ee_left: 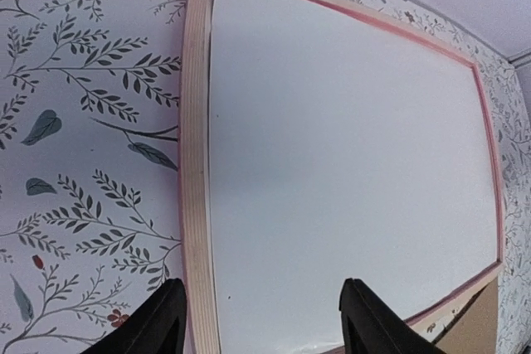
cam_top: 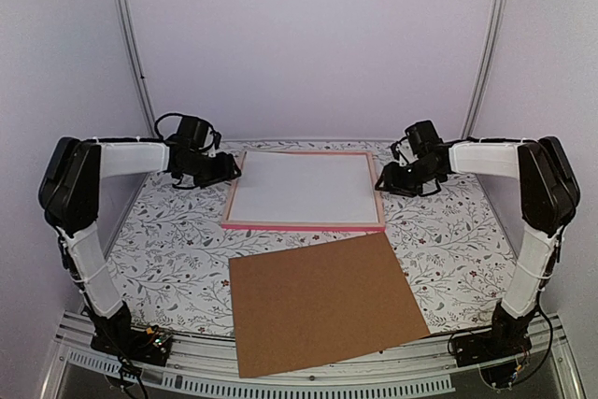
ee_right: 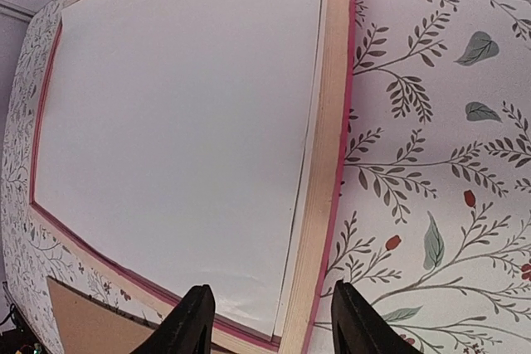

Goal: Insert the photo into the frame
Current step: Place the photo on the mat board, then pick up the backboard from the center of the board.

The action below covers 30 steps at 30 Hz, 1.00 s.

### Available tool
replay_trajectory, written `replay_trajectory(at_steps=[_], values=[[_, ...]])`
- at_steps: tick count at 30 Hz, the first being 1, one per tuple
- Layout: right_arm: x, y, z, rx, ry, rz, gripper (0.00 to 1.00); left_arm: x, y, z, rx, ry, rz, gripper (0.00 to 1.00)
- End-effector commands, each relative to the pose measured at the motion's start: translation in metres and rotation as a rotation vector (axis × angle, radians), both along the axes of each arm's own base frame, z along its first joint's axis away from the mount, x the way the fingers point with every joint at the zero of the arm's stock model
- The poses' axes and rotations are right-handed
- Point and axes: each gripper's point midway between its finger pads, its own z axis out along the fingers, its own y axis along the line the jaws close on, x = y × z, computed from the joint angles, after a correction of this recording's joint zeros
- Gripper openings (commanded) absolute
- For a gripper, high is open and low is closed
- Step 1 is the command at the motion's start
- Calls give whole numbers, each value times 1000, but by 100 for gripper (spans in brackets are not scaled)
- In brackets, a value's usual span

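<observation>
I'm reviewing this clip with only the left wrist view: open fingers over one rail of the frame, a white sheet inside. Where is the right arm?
Observer: The right gripper is at the opposite short side of the frame, mirroring the left gripper.
Operator: Is it holding anything?
Observer: No. Its own wrist view shows the jaws open above that rail, gripping nothing.
Operator: What's the brown sliver in my lower corner?
Observer: A brown board, lying flat and askew between the frame and the arm bases. I cannot tell whether it touches the frame.
</observation>
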Motion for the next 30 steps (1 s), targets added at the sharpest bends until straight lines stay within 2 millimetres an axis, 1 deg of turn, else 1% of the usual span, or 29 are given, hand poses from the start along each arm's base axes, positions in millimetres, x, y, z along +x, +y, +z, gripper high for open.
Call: replay_trajectory(at_steps=[1,4,6,7,8,11,13,15,19,20,24,30], values=[[-15,-8,21,-5,-64,23,54,-25,-9,28,-5,-61,-58,67],[-37,-14,18,-11,-43,38,66,-52,-13,30,-30,-61,-96,75],[-53,-15,14,-17,-28,54,72,-69,-15,32,-50,-64,-116,82],[-61,-15,16,-15,-30,63,75,-78,-16,33,-57,-66,-123,85],[-71,-14,15,-14,-23,79,78,-90,-15,30,-59,-59,-129,88],[-96,-10,8,-19,4,121,83,-120,-17,28,-78,-45,-142,94],[-111,-6,2,-14,27,147,84,-142,-19,24,-104,-22,-148,98],[-125,-4,-9,-16,60,164,84,-164,-22,17,-129,9,-155,99],[-144,-4,-25,-17,112,163,83,-200,-22,2,-163,71,-151,100],[-147,-4,-26,-10,115,161,83,-209,-23,-3,-168,89,-150,100],[-160,-6,-34,1,138,157,82,-231,-22,-19,-167,132,-145,99],[-175,-1,-39,58,160,172,79,-253,-27,-38,-175,183,-149,92]])
